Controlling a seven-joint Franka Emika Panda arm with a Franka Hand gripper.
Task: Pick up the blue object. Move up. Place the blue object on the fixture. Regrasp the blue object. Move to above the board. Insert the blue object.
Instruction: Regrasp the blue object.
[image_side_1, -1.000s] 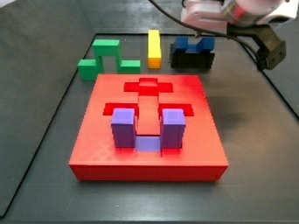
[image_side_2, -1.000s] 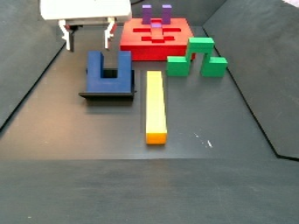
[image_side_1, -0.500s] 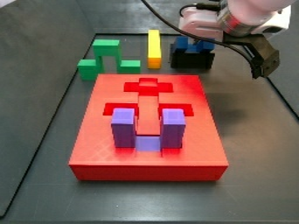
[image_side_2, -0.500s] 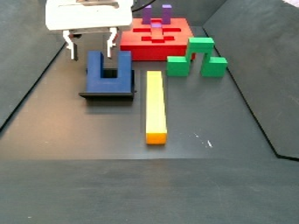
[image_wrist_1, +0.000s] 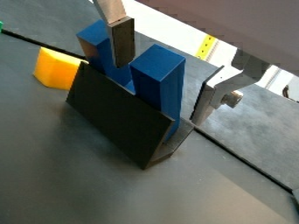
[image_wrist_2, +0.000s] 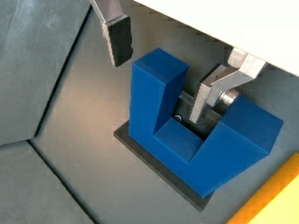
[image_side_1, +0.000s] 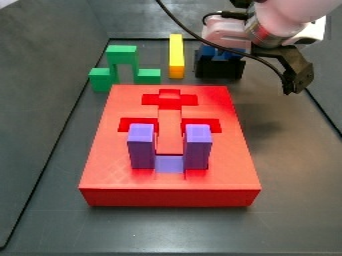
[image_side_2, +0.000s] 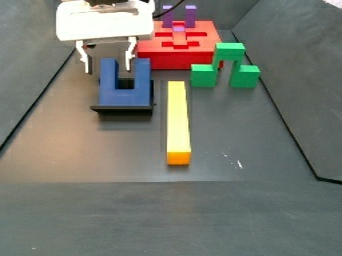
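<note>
Seen in a side view, from left to right: a green stepped block (image_side_1: 118, 62) and a yellow bar (image_side_1: 175, 56) at the far edge of the dark table (image_side_1: 54, 110), then the low black boxy fixture (image_side_1: 221, 69), with the large flat red square board (image_side_1: 171, 150) nearer the camera, carrying a lighter purple U-shaped block (image_side_1: 168, 148) in one of its recesses.

Sits upright in the fixture's recess: the small royal-blue U-shaped object (image_wrist_2: 193, 131), prongs pointing up (clearest in both wrist views). Hangs directly over it: the claw (image_wrist_2: 176, 61), spread wide and gripping nothing, one silver finger (image_wrist_2: 117, 35) outside one prong, the other finger (image_wrist_2: 222, 87) down in or just behind the slot between the prongs; contact cannot be told from these views.

Looks rigid, light and hard, probably moulded or printed plastic, with smooth flat faces and sharp corners, so not fragile but likely a bit slippery under the pads. Best taken across two parallel flat faces, here one prong pinched from its outer wall and its slot wall, low and square enough to keep the block from twisting. Worth keeping the hold straight, since the board's cut-out probably leaves little play.
</note>
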